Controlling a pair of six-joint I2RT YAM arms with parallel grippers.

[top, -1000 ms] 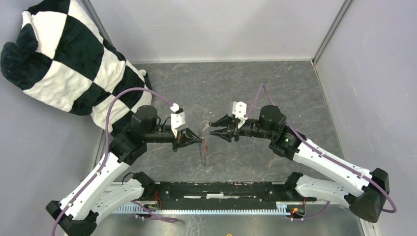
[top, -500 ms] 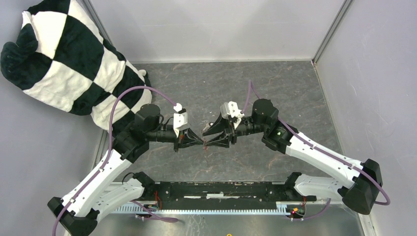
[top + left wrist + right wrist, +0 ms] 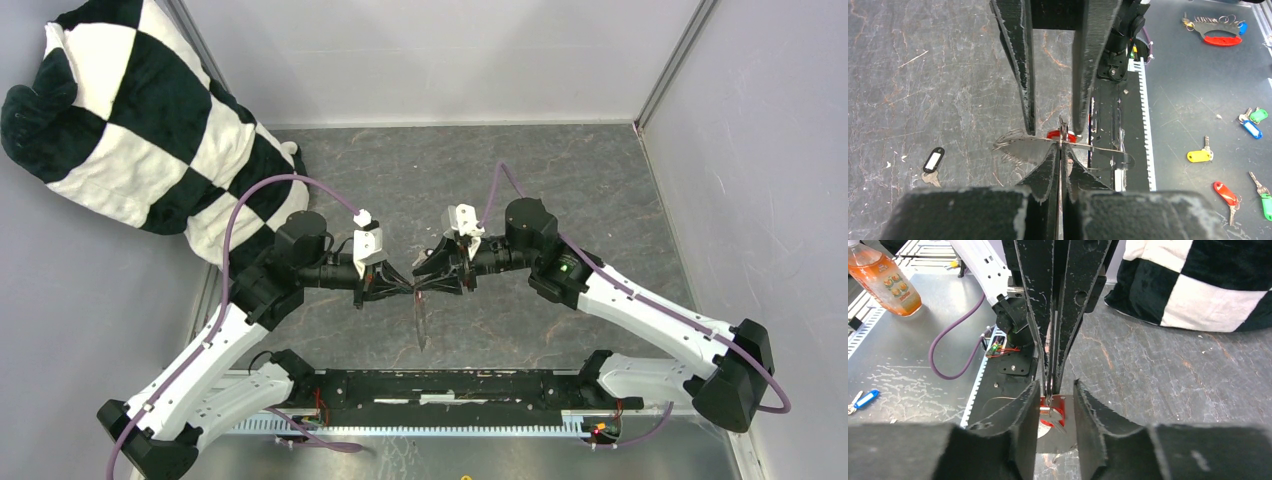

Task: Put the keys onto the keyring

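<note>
Top view: left tool (image 3: 408, 288) and right tool (image 3: 425, 284) meet tip to tip over the grey surface (image 3: 560, 190). The keyring (image 3: 420, 322) hangs edge-on just below the meeting point, on the arm-base side. A checkered pillow (image 3: 120, 120) lies well apart from the keyring, far left. Left wrist view: left tool is clenched on the keyring's rim, and the ring's bumpy outline spreads to both sides of the fingers. The red-tagged key (image 3: 1054, 135) sits right against the keyring, just beyond it, between the right tool's two fingers. The black-tagged key (image 3: 933, 161) lies flat on the surface, left of the keyring and apart from it. Right wrist view: right tool is closing, jaws parted and straddling the red tag beside the keyring, with a gap showing on one side of the tag. Cannot tell whether the red-tagged key is threaded onto the keyring.
</note>
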